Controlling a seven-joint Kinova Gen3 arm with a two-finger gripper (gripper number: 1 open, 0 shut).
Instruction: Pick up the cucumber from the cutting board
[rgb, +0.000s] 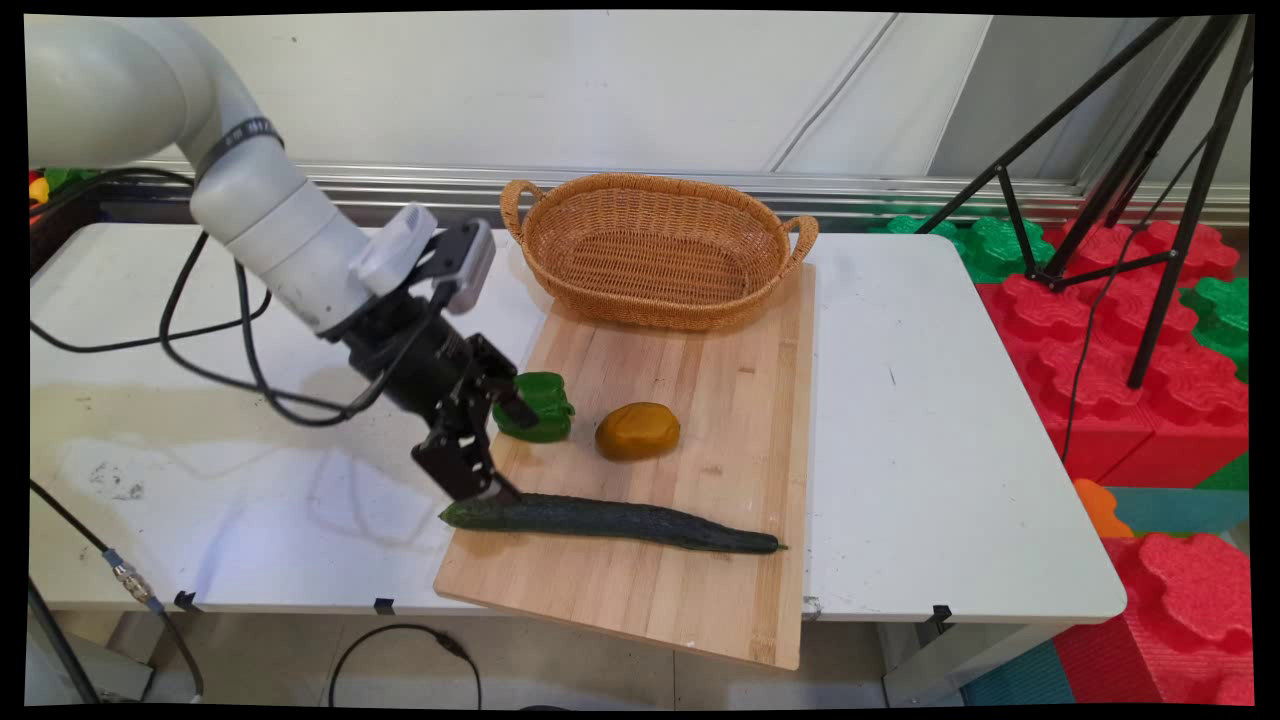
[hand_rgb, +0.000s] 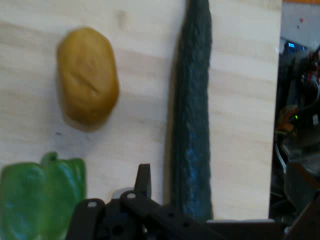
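The hand (rgb: 497, 440) sits low over the left end of a wooden cutting board (rgb: 700, 400), its fingers spread wide apart and holding nothing. One fingertip (rgb: 520, 410) hangs in the air above the green bell pepper (rgb: 540, 405), and the other (rgb: 500, 490) points down toward the blunt left end of the long dark cucumber (rgb: 610, 522); it does not touch the cucumber. In the hand view one finger (hand_rgb: 143, 181) rises just beside the cucumber (hand_rgb: 192, 125), with the pepper (hand_rgb: 42, 197) off at the lower left.

The cucumber lies lengthwise across the near part of the board. A yellow-brown potato (rgb: 637, 430) rests near the board's middle, to the right of the pepper and apart from it. At the far end of the board stands a woven basket (rgb: 655, 250) with two handles. The board lies on the white table (rgb: 930, 430), its near corner jutting past the table's edge. Black cables (rgb: 220, 340) hang from the arm over the table's left side.
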